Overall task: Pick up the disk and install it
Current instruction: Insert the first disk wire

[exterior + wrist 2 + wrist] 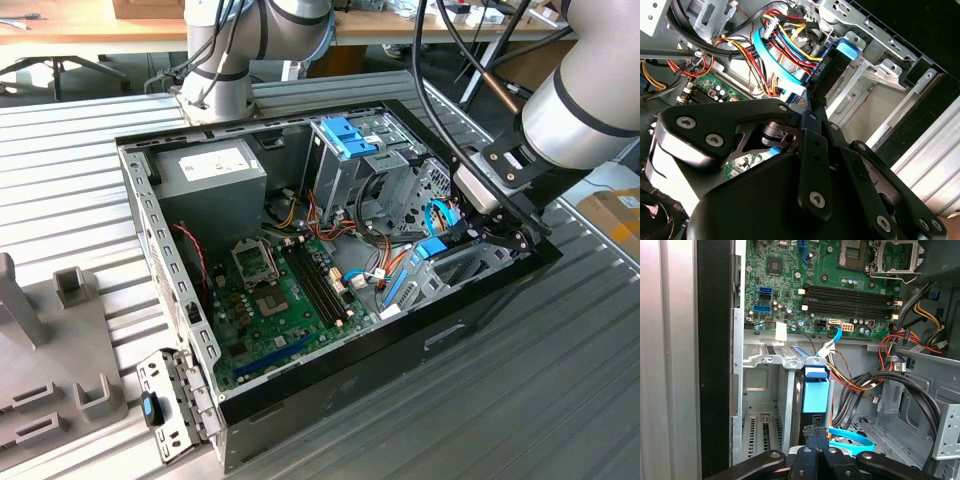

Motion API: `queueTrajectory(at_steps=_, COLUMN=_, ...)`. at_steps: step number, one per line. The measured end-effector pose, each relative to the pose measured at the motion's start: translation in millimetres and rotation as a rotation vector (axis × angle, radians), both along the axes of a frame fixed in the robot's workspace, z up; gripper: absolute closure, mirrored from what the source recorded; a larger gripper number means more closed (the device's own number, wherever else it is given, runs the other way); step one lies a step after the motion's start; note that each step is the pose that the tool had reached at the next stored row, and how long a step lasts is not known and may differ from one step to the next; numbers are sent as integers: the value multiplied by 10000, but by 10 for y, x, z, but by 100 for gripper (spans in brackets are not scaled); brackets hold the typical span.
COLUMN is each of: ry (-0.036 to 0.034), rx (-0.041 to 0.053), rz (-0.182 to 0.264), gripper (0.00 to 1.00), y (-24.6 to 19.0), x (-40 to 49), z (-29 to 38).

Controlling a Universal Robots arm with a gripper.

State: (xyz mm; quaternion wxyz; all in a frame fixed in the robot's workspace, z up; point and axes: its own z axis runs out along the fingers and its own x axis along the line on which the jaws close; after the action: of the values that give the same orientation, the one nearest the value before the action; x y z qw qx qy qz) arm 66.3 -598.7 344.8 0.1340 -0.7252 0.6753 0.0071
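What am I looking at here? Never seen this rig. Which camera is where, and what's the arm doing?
It is a robot arm working inside an open computer case that lies on a ribbed metal table. The exterior view is from a camera off the arm and shows the whole scene: the green motherboard, the grey power-supply box and the arm reaching into the case from the exterior view's right. Both wrist views come from cameras riding on the arm, looking along the black gripper. The gripper is right at the disk, which stands on edge in its light-blue bracket inside a metal bay by the case wall, next to bundled cables. The gripper is shut and is not clamped on it.
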Motion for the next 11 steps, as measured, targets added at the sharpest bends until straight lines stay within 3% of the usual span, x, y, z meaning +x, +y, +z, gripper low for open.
queueTrajectory(at_steps=11, ry=-2, rx=0, rz=1, gripper=89, y=11, x=-21, z=9)
